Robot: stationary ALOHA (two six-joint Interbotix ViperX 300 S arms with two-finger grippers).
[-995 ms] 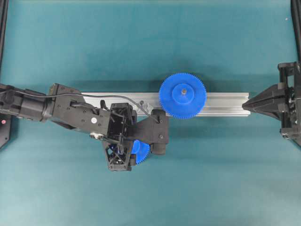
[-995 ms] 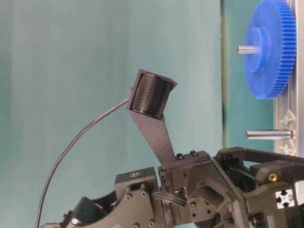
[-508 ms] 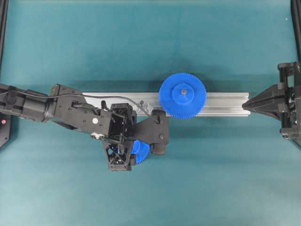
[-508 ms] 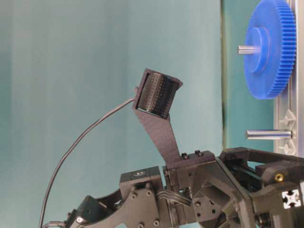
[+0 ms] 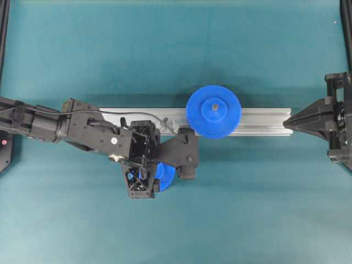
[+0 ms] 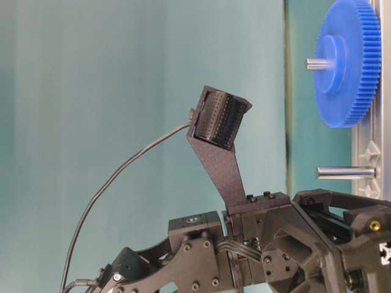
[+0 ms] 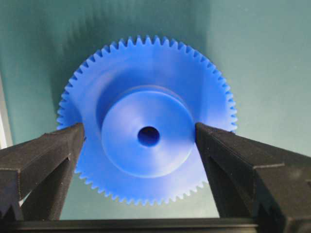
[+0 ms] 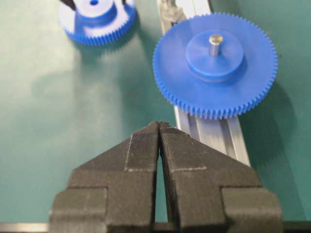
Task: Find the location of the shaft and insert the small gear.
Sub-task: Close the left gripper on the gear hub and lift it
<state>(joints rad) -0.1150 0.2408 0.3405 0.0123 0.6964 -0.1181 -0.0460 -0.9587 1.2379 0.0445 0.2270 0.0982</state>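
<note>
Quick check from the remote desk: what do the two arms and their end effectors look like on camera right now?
Both arms are matte black. The left end effector has flat, dark, wedge-shaped fingers with a grainy surface. A thin dark cable loops along the left arm, whose body shows silver screws and a small white dot. The right end effector has tapered black fingers with finely ribbed pads.

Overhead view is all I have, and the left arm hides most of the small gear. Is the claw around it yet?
Observer: In the left wrist view, the left claw is open. Its fingers sit either side of the hub of the small gear, not closed on it.
Operator: And the shaft? I can't find it.
Observer: In the table-level view, the shaft stands bare on the rail, beside the large gear.
</note>
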